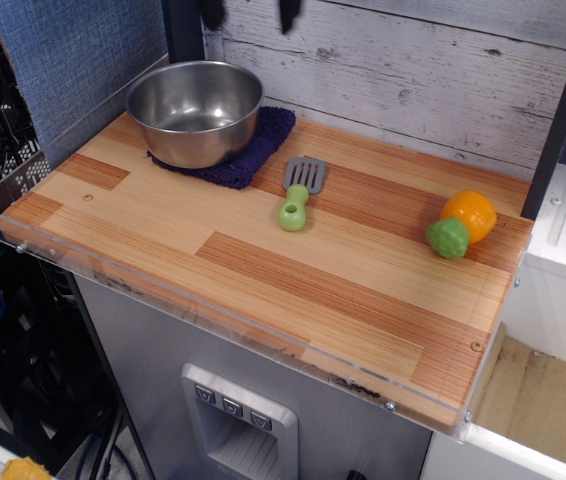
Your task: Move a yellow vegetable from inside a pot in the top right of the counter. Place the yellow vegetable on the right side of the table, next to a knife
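The table is a striped wooden top with a clear rim. In its back left corner the pot stands on a dark blue cloth. A spatula with a green handle lies near the middle of the back edge. The yellow vegetable lies at the right edge, towards the back corner, green end to the front. Of the gripper only two dark finger tips show at the top, set wide apart, holding nothing.

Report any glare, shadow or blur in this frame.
In observation.image: soft reflections inside the pot; faint shadow beneath the yellow vegetable; the table is sharp and evenly lit; the end effector, cropped at the top edge, looks slightly smeared.
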Robot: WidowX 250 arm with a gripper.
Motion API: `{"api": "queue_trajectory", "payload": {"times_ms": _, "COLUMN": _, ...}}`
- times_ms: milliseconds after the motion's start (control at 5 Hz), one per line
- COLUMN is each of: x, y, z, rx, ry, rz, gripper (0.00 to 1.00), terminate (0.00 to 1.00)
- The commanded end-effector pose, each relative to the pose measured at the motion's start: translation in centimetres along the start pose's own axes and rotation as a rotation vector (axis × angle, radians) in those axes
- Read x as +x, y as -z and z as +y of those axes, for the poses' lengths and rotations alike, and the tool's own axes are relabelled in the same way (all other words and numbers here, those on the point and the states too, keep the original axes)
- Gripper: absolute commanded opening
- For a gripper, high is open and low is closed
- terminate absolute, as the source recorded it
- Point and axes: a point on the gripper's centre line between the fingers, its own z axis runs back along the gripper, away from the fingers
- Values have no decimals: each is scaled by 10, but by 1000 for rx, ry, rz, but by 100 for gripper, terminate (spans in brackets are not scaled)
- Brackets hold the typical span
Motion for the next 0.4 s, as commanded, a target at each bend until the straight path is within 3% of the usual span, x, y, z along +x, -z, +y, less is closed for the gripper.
{"api": "queue_trajectory", "payload": {"times_ms": 0, "x": 10, "y": -30, "z": 16, "rx": -31, "ry": 103, "rz": 7, "gripper": 100, "terminate": 0}}
{"api": "queue_trajectory", "payload": {"times_ms": 200, "x": 2, "y": -34, "z": 11, "rx": -28, "ry": 150, "rz": -13, "gripper": 100, "terminate": 100}}
